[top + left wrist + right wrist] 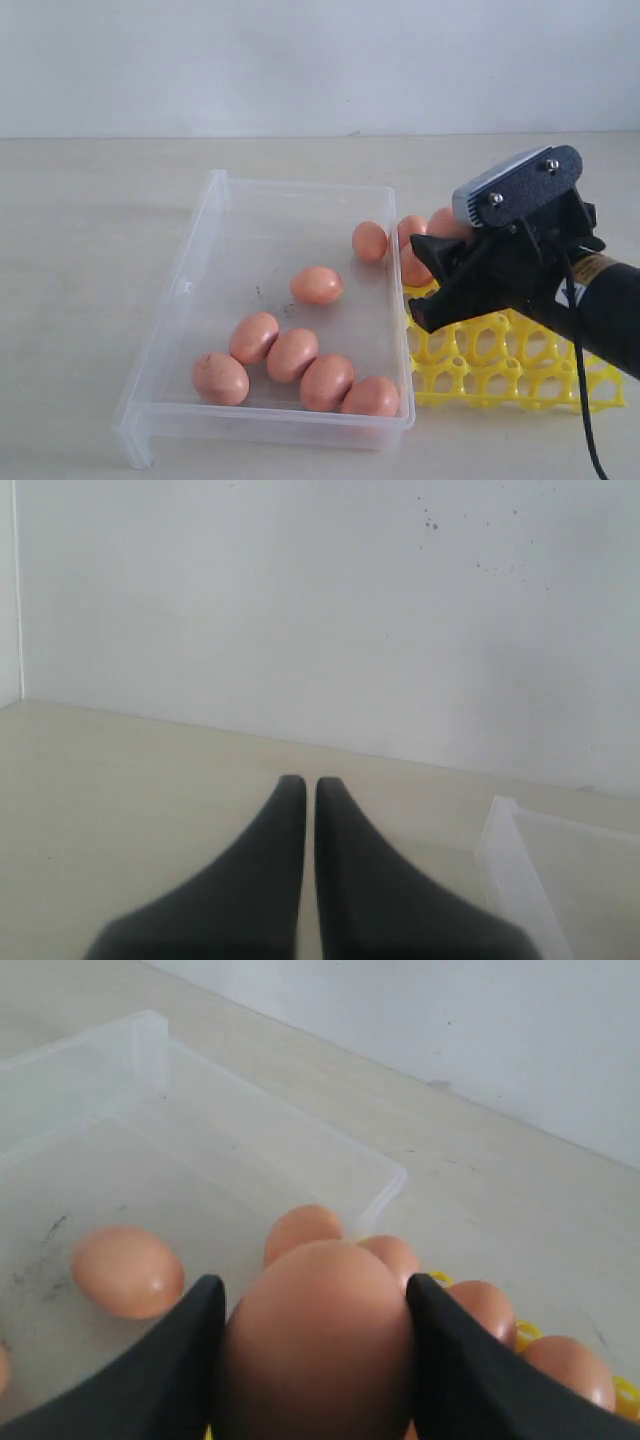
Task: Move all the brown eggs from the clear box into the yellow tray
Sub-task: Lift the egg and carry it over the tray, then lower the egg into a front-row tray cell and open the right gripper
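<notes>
- Gripper, left (305,785): one. Fingers are together with nothing between them. It sits near a corner of the clear box (505,865).
- Clear box: one, open-topped, lying flat. Dark smudges (265,300) mark its floor.
- Brown eggs (317,285) inside the clear box: seven. Five lie in a touching row along the near wall, one is at mid-floor, and one is by the far right corner.
- Yellow tray (500,370): one, just beside the right wall of the clear box.
- Eggs on the yellow tray: four visible (410,230), clustered at the far end, close to the box's far right corner. The arm hides part of the tray.
- Gripper, right (315,1285): one. Fingers are clamped on a single held egg (320,1360), above the tray edge nearest the clear box.
- Surface: pale beige table top (100,250), matte, carrying both the box and the tray.
- Room: plain white wall (300,60) behind the clear box.
</notes>
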Robot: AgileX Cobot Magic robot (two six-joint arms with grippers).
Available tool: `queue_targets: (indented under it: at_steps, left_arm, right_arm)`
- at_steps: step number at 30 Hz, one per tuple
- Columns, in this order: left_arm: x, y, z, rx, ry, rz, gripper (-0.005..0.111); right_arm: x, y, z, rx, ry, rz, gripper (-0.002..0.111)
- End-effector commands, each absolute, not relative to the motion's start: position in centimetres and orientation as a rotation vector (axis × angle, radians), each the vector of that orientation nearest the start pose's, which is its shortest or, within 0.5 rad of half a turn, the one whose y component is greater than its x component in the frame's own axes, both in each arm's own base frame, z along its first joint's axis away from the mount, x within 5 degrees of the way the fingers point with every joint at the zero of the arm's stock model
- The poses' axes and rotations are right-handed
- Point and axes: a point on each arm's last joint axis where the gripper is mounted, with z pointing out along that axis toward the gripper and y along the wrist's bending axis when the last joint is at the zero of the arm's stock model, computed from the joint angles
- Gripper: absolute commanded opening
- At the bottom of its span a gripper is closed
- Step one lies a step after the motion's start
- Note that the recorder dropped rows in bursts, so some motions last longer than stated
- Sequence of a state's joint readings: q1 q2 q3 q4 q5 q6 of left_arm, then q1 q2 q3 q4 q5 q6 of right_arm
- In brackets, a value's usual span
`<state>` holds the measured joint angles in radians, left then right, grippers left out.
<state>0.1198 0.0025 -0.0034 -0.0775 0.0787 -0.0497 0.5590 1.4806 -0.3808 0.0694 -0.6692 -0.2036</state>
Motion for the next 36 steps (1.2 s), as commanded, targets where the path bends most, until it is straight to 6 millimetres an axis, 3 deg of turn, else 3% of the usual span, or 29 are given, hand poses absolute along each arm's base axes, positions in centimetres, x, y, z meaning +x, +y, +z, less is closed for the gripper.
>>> queue_targets:
  at_steps: [1,7,17,36]
  left_arm:
    - [5.6,0.6,20.6,-0.199,1.546,-0.026,0.004]
    - [5.6,0.6,20.6,-0.199,1.546,-0.026,0.004]
    - [5.6,0.6,20.6,-0.199,1.546,-0.026,0.004]
    - [5.6,0.6,20.6,-0.199,1.546,-0.026,0.004]
  right_arm:
    - [20.8,12.8,17.6,-0.628,1.752,0.271,0.000]
    - [21.0,12.9,17.0,-0.554,1.755,0.327,0.000]
    - [21.9,13.4,14.2,-0.474,1.780,0.386,0.000]
    - [22.1,13.5,11.1,-0.484,1.892,0.376,0.000]
